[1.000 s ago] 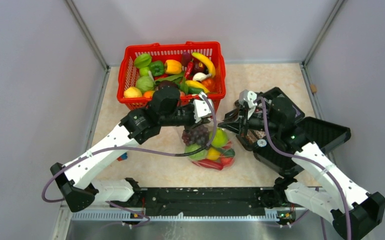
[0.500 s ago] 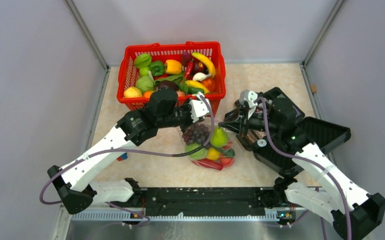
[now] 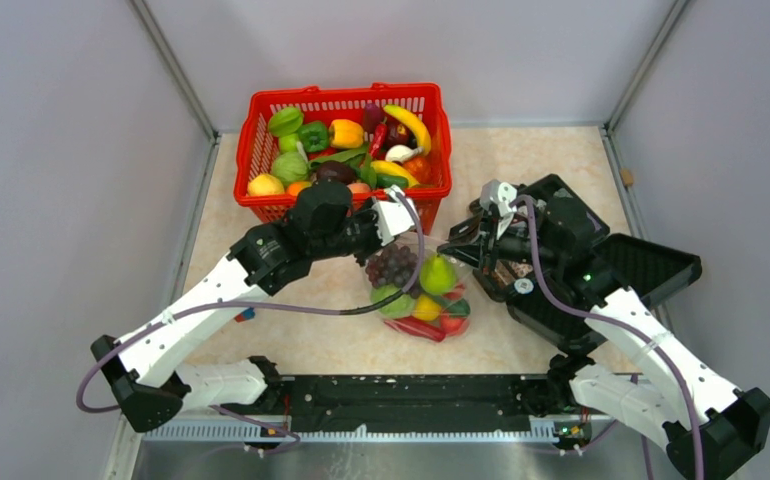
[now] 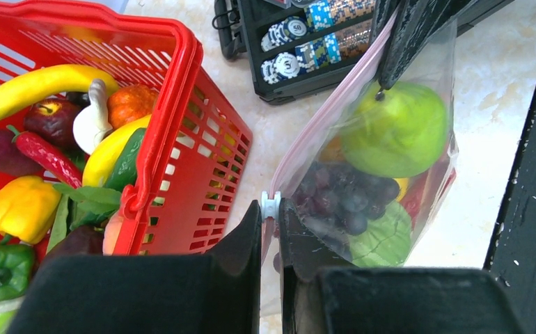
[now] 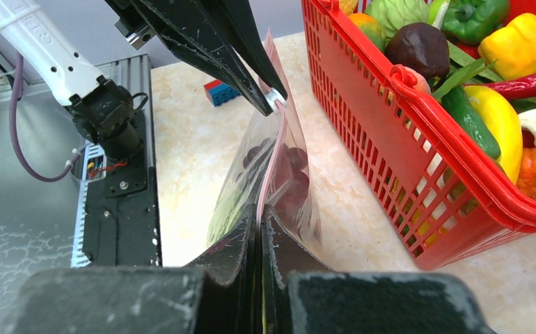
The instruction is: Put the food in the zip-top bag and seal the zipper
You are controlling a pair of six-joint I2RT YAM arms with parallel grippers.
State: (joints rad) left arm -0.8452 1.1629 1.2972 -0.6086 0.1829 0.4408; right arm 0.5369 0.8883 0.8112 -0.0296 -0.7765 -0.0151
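Observation:
The zip-top bag (image 3: 423,292) hangs between both grippers, just above the table. Inside it are purple grapes (image 4: 349,198), a green pear (image 4: 394,129), a green cabbage (image 4: 387,240) and red and yellow pieces. The pinkish zipper (image 4: 328,111) runs taut from one gripper to the other. My left gripper (image 4: 270,216) is shut on the zipper at its white slider (image 4: 271,204), close to the basket's corner; it also shows in the top view (image 3: 399,222). My right gripper (image 5: 259,216) is shut on the zipper's other end (image 5: 273,149); in the top view it (image 3: 458,250) is at the bag's right side.
A red lattice basket (image 3: 261,110) full of more toy fruit and vegetables stands just behind the bag (image 4: 182,139). An open black case (image 3: 651,265) with chips (image 4: 300,49) lies on the right. A small red and blue block (image 5: 220,92) lies left of the bag.
My left gripper has slid a little to the left along the zipper, away from the basket's corner. The right gripper has stayed in place holding its end.

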